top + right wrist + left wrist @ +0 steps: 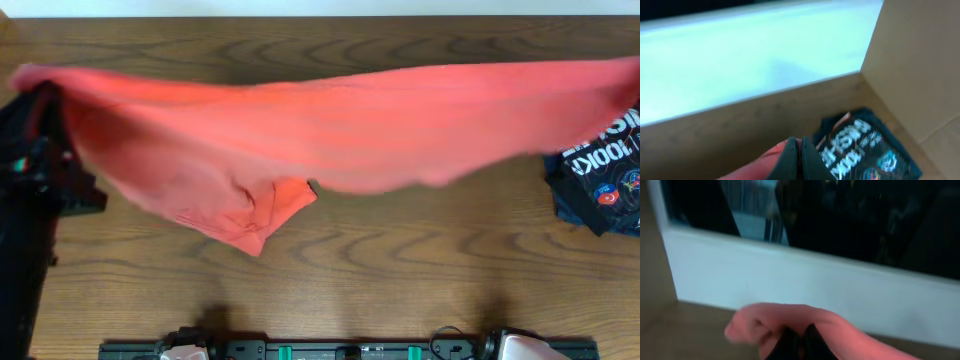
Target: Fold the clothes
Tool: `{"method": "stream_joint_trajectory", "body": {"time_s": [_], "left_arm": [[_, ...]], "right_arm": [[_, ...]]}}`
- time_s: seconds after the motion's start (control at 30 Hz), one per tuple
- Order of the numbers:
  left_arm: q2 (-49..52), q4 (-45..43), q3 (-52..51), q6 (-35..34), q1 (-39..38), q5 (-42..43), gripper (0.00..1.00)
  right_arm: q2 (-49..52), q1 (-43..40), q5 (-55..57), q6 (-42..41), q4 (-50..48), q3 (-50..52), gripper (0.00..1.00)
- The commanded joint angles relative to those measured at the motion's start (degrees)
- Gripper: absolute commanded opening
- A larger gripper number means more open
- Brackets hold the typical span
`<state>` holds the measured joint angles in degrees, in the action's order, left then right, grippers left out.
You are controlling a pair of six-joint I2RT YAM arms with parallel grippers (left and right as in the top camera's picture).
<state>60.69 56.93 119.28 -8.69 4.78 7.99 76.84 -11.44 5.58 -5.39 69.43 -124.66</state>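
Observation:
The red-orange T-shirt [330,125] hangs stretched in the air across the table's width, blurred, with a sleeve drooping at lower left [265,215]. My left gripper [800,332] is shut on a bunched edge of the shirt [765,322] at the far left. My right gripper [800,143] is shut on the shirt's other edge [760,165] at the far right. In the overhead view the right fingertips are out of frame; only the dark left arm [30,180] shows. The lettering and neck tag are not visible.
A pile of dark navy garments with white lettering and round badges [600,170] lies at the table's right edge, just under the right gripper [865,145]. The wooden table [400,260] runs to a white wall at the back. The arm bases [350,350] line the front edge.

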Motion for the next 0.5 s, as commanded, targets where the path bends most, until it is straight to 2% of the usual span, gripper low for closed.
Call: {"method": "stream_joint_trajectory", "body": {"time_s": [0.0,0.2,0.37,0.47], "left_arm": [[1.92,-0.02,0.2,1.18,0.35,-3.1,0.06],[8.09,3.23,0.04,1.18,0.35,-1.73,0.06],[18.08,4.72,-0.02,1.18,0.35,-0.28,0.06],[25.51,2.56,-0.02,1.2,0.35,-0.31,0.06]], "right_arm": [[0.61,-0.7,2.51,0.81,-1.25,-1.14,0.01],[6.16,-0.48,-1.77,3.69,-0.46,-1.11,0.01],[14.99,-0.42,-5.11,3.78,0.72,-1.11,0.01],[21.38,-0.11,-6.32,3.78,-1.42,-1.11,0.01]]}}
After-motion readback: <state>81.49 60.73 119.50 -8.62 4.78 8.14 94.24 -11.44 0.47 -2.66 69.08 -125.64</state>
